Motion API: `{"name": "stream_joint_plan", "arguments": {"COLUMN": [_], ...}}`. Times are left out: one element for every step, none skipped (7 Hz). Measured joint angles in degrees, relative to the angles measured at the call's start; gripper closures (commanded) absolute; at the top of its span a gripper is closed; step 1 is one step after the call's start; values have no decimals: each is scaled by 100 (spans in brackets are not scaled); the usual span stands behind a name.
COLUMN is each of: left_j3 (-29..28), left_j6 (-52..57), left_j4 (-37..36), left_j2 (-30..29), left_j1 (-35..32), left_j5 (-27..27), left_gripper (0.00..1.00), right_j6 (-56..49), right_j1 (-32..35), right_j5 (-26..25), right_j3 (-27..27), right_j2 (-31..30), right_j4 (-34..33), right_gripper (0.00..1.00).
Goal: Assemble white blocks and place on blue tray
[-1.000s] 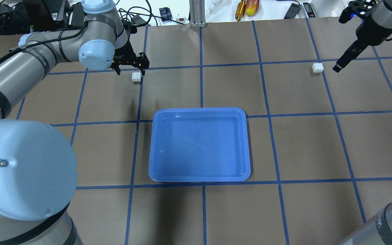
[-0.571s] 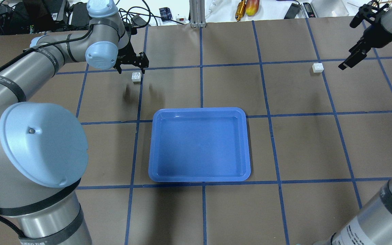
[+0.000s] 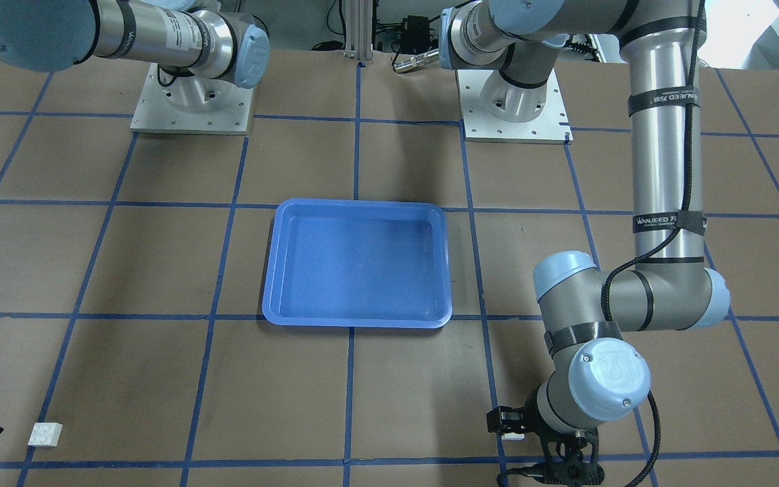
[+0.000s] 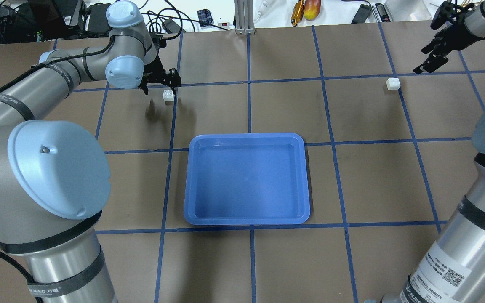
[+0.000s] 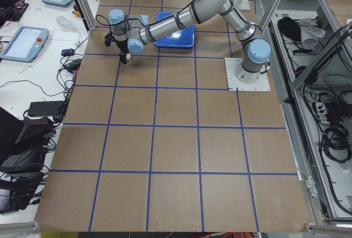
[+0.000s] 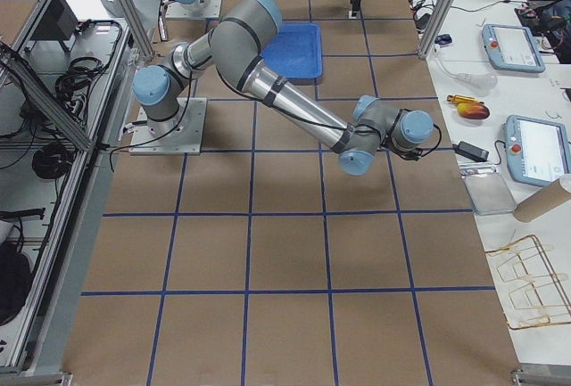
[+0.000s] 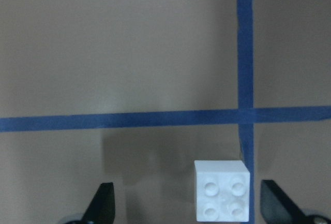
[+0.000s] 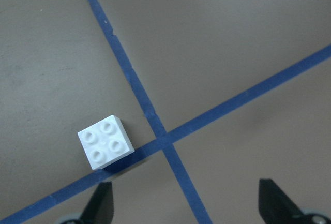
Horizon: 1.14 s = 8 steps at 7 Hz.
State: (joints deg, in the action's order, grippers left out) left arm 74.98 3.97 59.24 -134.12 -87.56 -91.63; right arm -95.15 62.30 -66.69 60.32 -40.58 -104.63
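Two white blocks lie apart on the table. One block (image 4: 168, 95) is at the far left, under my left gripper (image 4: 161, 87), which is open. In the left wrist view this block (image 7: 222, 197) sits between the open fingers (image 7: 106, 204), nearer the right one. The other block (image 4: 393, 83) is at the far right. My right gripper (image 4: 425, 65) is open and hovers to its right, farther back. In the right wrist view that block (image 8: 106, 142) lies left of the gap. The blue tray (image 4: 246, 136) is at the table's middle, with nothing in it.
Blue tape lines (image 4: 249, 80) cross the brown table in a grid. Tools, cables and devices (image 4: 305, 9) lie beyond the far edge. In the front view the two arm bases (image 3: 512, 108) stand behind the tray (image 3: 356, 203).
My right gripper has moved down beside the right block. My left gripper has stayed over the left block, shifting slightly toward the far side. Both blocks lie where they were.
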Motion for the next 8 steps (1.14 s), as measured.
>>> {"name": "stream_joint_plan", "arguments": {"left_j3": [-11,-35,-65,-85,-92,-95,-95,-92], "left_j6": [-1,-15,-49,-61,-49,-41,-40,-45], "left_j4": [-5,-6,-3,-1,2,5,8,8], "left_j2": [-23,-41,-54,-63,-73,-76,-79,-79], "left_j1": [2,2,2,2,2,2,2,2], "left_j5": [0,6,26,54,90,158,225,261], "left_gripper": [0,7,35,51,59,70,75,81], "right_j6": [-730,-1372,-1796,-2145,-2383,-2493,-2533,-2549], "right_j1": [16,32,56,75,77,73,56,20], "right_j5": [61,85,116,201,303,393,541,698], "right_j3": [-90,-121,-125,-117,-100,-75,-53,-38], "right_j2": [68,92,98,110,123,138,162,188], "right_j4": [363,649,800,896,997,1089,1123,1135], "right_gripper": [0,0,0,0,0,0,0,0]}}
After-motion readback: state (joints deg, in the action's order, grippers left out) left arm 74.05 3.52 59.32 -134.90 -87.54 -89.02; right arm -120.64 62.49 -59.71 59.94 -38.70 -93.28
